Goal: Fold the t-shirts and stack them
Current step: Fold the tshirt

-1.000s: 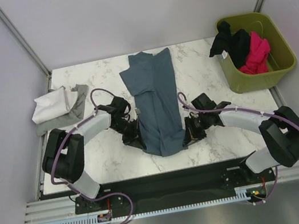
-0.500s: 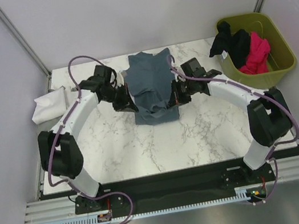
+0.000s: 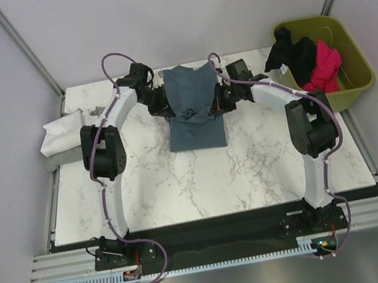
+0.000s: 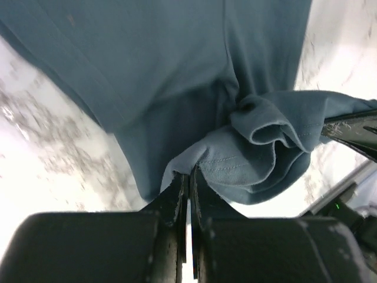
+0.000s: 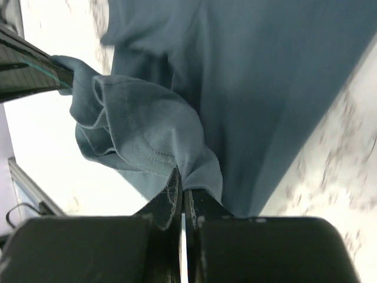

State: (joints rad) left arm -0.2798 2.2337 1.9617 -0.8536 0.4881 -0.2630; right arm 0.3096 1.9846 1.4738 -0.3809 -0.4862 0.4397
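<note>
From above, the slate blue-grey t-shirt [image 3: 194, 115] lies left of the olive-green bin [image 3: 328, 101], with the right gripper [image 3: 220, 101] at its bin-ward edge and the left gripper [image 3: 162, 107] at its far edge. The left wrist view shows the jaws pinched tight on a bunched hem. In the right wrist view the jaws likewise clamp a hem fold.

— Colours?
— Plain slate blue-grey on the centre shirt [image 3: 194, 107]; table [image 3: 181, 179] white marble, grey-veined.
— At two o'clock?
— Olive bin [image 3: 328, 101], black shirt [image 3: 292, 56], magenta shirt [image 3: 324, 70]. At nine, a white shirt [image 3: 61, 133].
</note>
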